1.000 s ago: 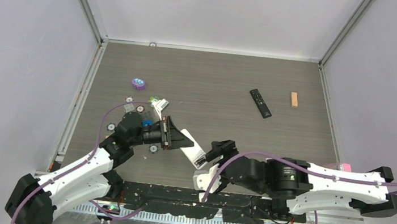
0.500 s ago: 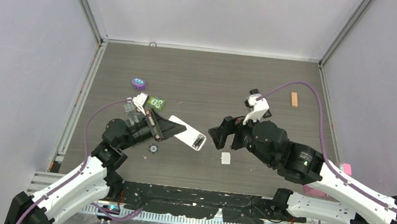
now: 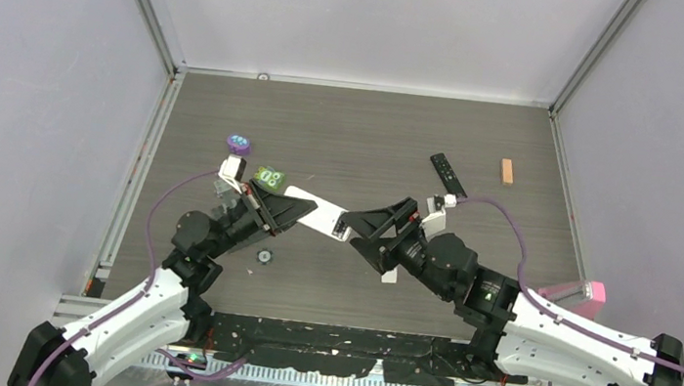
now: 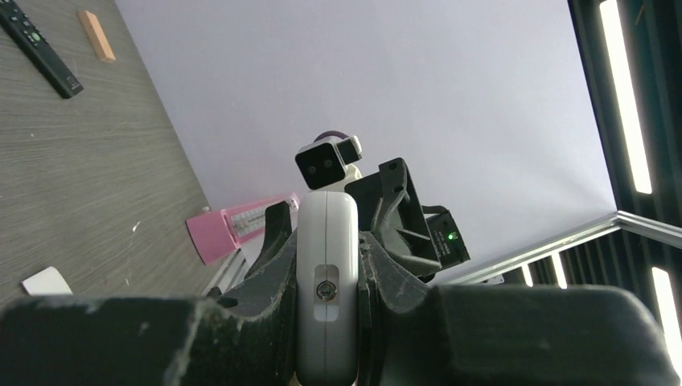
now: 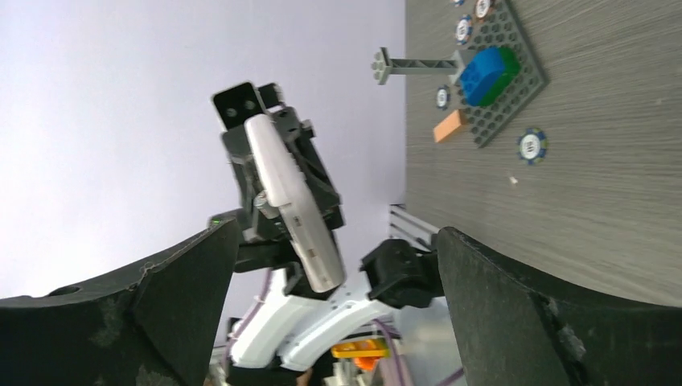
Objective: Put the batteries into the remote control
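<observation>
The left gripper (image 3: pixel 301 212) is clamped tight on the white plastic remote control (image 4: pixel 326 241), gripping it by its broad faces and holding it in the air above the table, its free end aimed at the right arm. The right gripper (image 3: pixel 353 229) has nothing in it: its jaws are spread wide and face that free end, fingertips just beside it; contact cannot be confirmed. The remote's narrow held end carries a small recessed round fitting and no readable writing. The battery cells cannot be made out in any view. On the dark wood-grain table (image 3: pixel 374 138), a small white flat piece (image 3: pixel 390 276) lies just below the right gripper. Near the left arm sit a grey perforated plate (image 5: pixel 515 88) with a blue and green brick (image 5: pixel 486 75) on it, a small orange block (image 5: pixel 449 126) and round white-and-blue discs (image 5: pixel 532 145) whose markings are too small to read. Well apart at the far right lie a slim black remote control (image 3: pixel 448 177) and, beside it, a tan wooden block (image 3: pixel 507 171). A pink object (image 4: pixel 233 229) sits at the table's right edge.
</observation>
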`<state>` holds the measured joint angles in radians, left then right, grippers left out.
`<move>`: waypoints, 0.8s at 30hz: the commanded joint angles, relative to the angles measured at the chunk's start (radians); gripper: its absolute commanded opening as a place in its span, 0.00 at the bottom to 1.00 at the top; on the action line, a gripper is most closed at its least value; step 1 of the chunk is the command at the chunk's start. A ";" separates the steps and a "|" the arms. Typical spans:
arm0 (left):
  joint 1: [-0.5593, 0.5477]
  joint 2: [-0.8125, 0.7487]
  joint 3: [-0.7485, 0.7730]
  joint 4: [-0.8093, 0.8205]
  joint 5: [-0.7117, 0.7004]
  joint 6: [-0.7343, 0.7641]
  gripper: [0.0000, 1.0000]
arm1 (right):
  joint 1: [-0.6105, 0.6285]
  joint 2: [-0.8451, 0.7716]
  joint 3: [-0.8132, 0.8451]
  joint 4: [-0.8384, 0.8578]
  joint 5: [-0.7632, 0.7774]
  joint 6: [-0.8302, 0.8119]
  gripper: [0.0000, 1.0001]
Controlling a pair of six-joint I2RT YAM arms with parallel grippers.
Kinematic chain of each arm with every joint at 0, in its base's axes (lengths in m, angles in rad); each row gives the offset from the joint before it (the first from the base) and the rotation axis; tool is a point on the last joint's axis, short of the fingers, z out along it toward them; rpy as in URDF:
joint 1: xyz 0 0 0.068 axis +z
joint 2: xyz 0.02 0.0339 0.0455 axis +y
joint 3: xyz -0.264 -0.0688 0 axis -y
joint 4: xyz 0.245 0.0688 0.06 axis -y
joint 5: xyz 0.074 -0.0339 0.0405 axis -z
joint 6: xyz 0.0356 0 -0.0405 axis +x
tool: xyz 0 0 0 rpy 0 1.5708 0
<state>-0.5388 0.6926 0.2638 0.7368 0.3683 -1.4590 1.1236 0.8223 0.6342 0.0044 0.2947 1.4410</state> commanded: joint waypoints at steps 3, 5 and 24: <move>0.005 0.021 -0.021 0.182 -0.038 -0.038 0.00 | 0.000 -0.071 0.006 0.050 0.078 0.168 0.97; 0.005 0.020 -0.022 0.182 -0.040 -0.036 0.00 | 0.000 -0.093 -0.012 0.057 0.092 0.171 0.97; 0.005 -0.057 -0.047 0.152 -0.057 0.036 0.00 | -0.007 0.035 0.102 0.031 0.038 0.213 0.91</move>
<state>-0.5381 0.6579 0.2161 0.8413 0.3317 -1.4574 1.1217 0.8394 0.6647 0.0170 0.3347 1.6421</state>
